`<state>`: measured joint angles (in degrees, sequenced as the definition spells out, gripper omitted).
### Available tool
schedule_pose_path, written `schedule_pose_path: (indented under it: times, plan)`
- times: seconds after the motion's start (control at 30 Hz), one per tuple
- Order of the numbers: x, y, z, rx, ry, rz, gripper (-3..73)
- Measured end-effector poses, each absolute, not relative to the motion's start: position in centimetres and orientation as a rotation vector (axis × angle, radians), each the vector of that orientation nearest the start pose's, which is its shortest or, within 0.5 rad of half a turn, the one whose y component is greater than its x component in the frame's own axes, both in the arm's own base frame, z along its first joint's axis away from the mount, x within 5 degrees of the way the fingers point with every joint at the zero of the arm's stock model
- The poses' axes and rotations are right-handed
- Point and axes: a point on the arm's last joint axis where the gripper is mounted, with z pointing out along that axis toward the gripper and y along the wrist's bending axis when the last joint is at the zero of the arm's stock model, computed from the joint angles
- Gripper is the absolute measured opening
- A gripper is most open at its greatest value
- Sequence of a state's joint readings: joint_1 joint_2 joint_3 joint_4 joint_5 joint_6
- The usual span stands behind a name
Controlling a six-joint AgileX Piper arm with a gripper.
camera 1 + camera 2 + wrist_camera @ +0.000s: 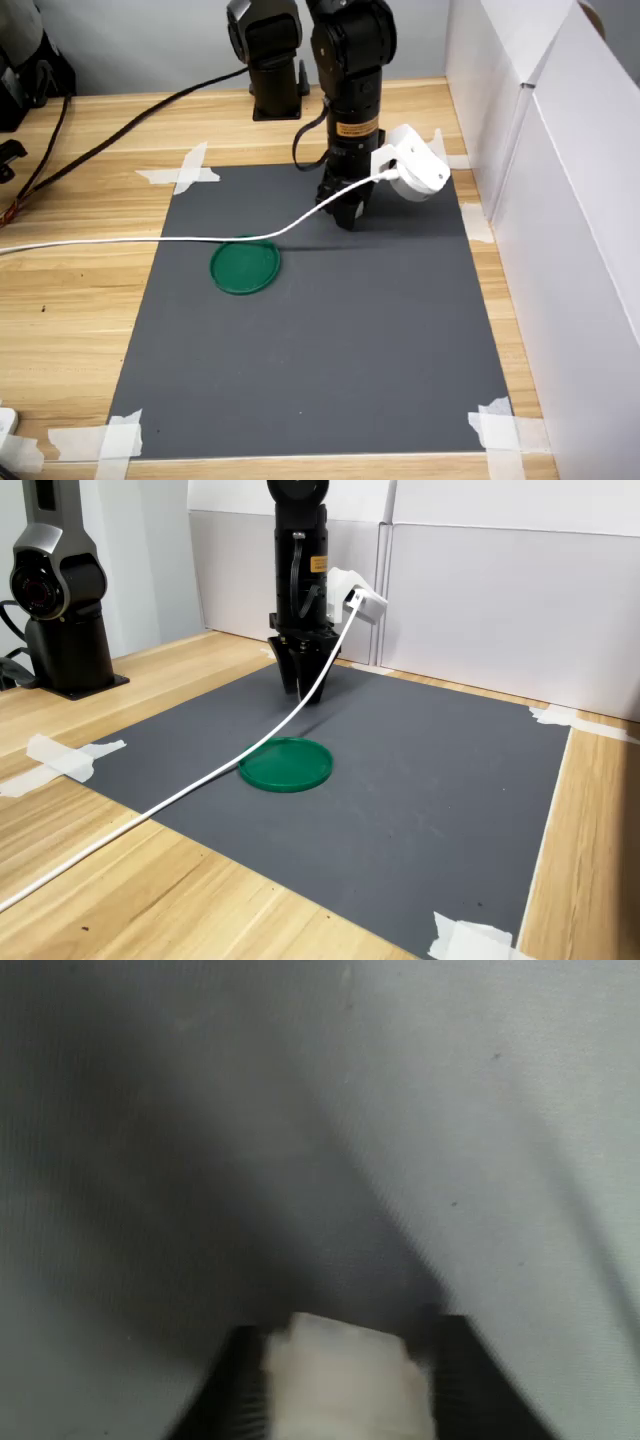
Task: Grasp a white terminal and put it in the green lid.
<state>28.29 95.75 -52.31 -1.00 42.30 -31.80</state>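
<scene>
The white terminal (340, 1375), a small blocky white piece, sits between the two black fingers (238, 1392) of my gripper (345, 1400) in the wrist view, and both fingers press its sides. In both exterior views the gripper (347, 218) (303, 692) points straight down at the far part of the dark grey mat (330, 350), tips at or just above the mat. Its fingers hide the terminal in the second; part of it shows in the first. The green lid (245, 267) (286, 764) lies flat on the mat, apart from the gripper, toward the first exterior view's left and nearer the camera.
A white cable (150, 240) runs from the wrist camera (418, 170) across the lid's far edge and off the first exterior view's left. White tape strips (180, 172) hold the mat corners. White boards (560, 200) wall the first exterior view's right. A black stand (60, 600) stands beside the mat.
</scene>
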Motion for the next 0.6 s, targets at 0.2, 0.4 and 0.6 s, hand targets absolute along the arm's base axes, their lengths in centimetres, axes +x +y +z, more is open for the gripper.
schedule_pose_path:
  times: [0.2, 0.4, 0.6]
  plan:
    - [25.7, 13.7, 17.3, -1.511, 2.563, -0.027, 30.6]
    - [26.3, 13.7, 21.5, -1.464, 2.456, -0.023, 30.6]
    - [28.9, 11.1, 28.9, -1.31, 2.395, 0.021, 30.6]
